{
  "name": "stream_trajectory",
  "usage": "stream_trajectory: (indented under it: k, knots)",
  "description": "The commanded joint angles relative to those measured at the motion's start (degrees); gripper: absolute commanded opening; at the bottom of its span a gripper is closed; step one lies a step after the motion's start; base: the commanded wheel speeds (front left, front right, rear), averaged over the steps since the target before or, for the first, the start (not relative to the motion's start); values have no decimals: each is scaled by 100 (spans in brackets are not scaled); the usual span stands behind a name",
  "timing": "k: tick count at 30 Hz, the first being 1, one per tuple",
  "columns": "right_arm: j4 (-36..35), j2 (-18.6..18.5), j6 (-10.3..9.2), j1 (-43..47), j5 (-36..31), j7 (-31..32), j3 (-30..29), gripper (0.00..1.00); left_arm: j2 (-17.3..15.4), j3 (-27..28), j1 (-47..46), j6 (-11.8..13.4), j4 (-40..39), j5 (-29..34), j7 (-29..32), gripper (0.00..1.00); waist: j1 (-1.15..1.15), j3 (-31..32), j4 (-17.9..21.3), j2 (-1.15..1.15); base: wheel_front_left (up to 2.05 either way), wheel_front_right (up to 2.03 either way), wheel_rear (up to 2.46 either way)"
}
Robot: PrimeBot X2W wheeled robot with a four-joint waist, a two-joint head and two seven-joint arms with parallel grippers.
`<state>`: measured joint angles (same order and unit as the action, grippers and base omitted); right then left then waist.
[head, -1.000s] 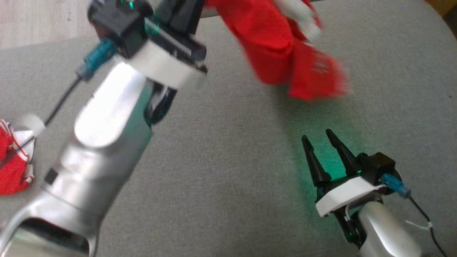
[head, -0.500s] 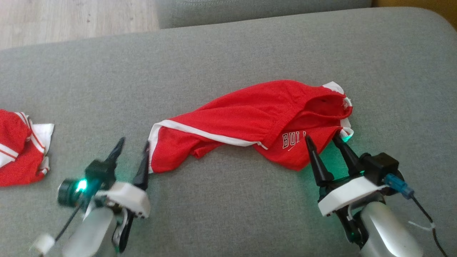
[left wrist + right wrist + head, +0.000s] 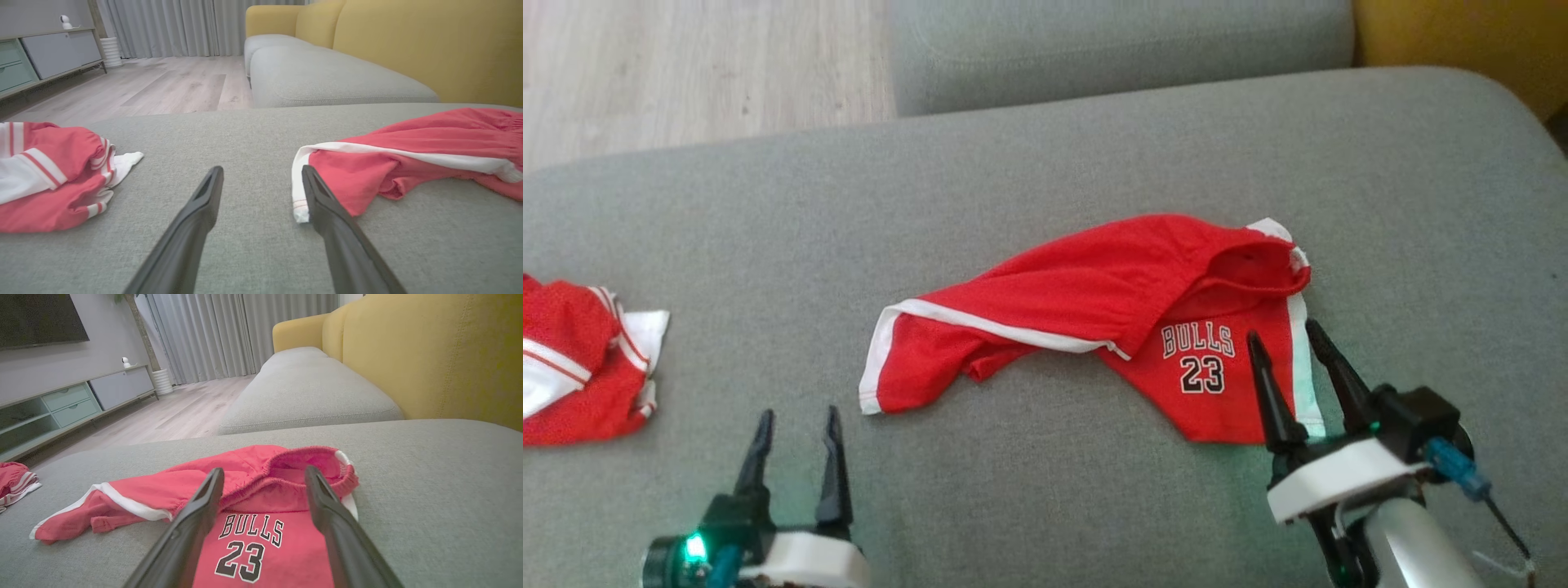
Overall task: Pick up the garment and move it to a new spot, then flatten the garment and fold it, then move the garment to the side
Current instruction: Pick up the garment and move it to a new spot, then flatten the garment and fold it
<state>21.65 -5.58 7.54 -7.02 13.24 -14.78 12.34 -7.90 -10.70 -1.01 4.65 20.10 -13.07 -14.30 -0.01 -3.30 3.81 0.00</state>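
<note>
Head view: red basketball shorts (image 3: 1094, 294) lie crumpled on the grey seat cushion (image 3: 1045, 163), a little right of its middle. They are well apart from a second red-and-white garment (image 3: 580, 367) at the left, which the frame edge cuts off. Dark lettering outlined in white on the near leg reads "BULLS" above "23"; the right wrist view shows the same print plainly between that arm's fingers. White trim runs down the side seams. The other leg is twisted over itself, so its front is hidden, and the elastic waistband gapes at the far right end.

The left gripper (image 3: 798, 412) sits low at the lower left, fingers spread with nothing between them, just beside the white trim. The right gripper (image 3: 1282, 329) is likewise parted and empty, tips over the printed leg; whether they touch the cloth cannot be told.

In the left wrist view a small white device (image 3: 64, 21) stands on a low cabinet (image 3: 57, 51), too small to identify, and a yellow sofa back (image 3: 429, 355) rises behind the cushions
</note>
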Motion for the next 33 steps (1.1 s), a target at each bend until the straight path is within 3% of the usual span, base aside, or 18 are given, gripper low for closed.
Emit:
stream_trajectory:
  k: [1,10,18,25,33]
  knots:
    - [-196,70,-5,-13,-55,-22,71,100,35,293,-76,-66,-197,122,-69,100,1,88,-22,0,0,0,0]
    - [20,126,-5,13,-63,-22,252,100,312,642,34,-434,-147,459,-70,100,1,76,-183,0,0,0,0]
    - [778,94,-5,-479,223,-22,831,100,463,638,-132,-674,-29,613,-70,100,1,-221,-698,0,0,0,0]
    - [1253,56,-5,-797,356,-22,897,100,496,621,-173,-725,13,636,-70,100,1,-434,-1129,0,0,0,0]
    - [1322,26,-5,-884,466,-22,869,100,501,545,-208,-739,-1,560,-70,100,1,-520,-1314,0,0,0,0]
